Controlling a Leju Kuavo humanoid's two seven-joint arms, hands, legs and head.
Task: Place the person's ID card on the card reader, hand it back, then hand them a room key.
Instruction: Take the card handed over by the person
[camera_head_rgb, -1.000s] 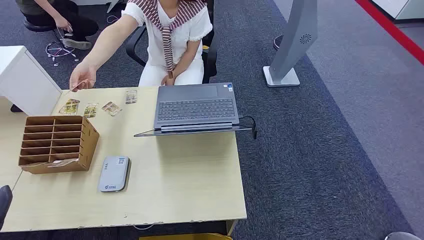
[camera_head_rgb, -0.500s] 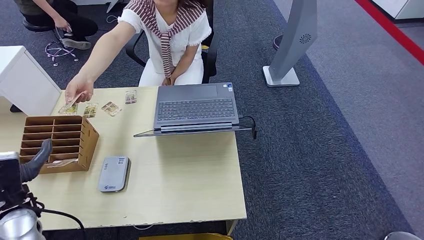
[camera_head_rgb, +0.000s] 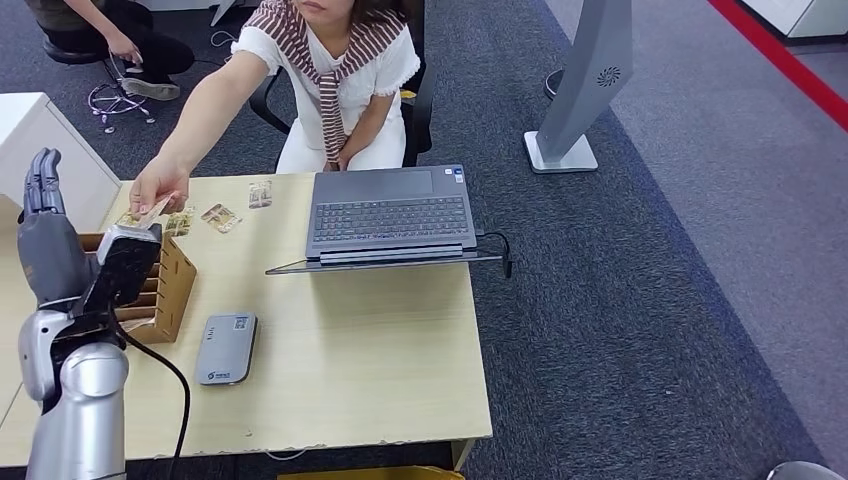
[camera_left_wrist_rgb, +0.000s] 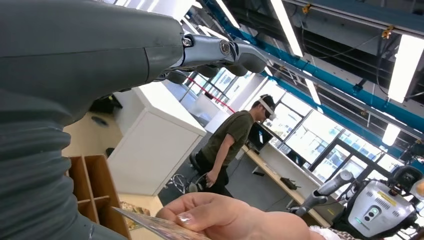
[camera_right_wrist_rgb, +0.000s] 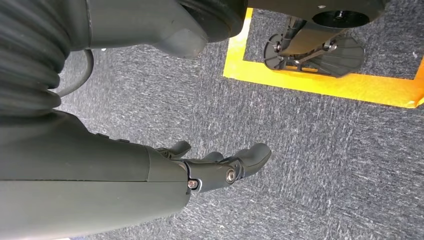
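Best to reach toward the ID card (camera_head_rgb: 152, 212), held out in the person's hand (camera_head_rgb: 158, 185) over the far left corner of the surface (camera_head_rgb: 380, 350), and pinch its free edge without brushing the wooden organiser (camera_head_rgb: 172, 283) below. Left robot hand (camera_head_rgb: 45, 240) raised upright by the left edge, fingers (camera_head_rgb: 40, 180) straight and apart, holding nothing. Right robot hand (camera_right_wrist_rgb: 210, 167) hanging low over the carpet, fingers loosely extended, empty. Card reader (camera_head_rgb: 226, 348) waiting near the front edge.
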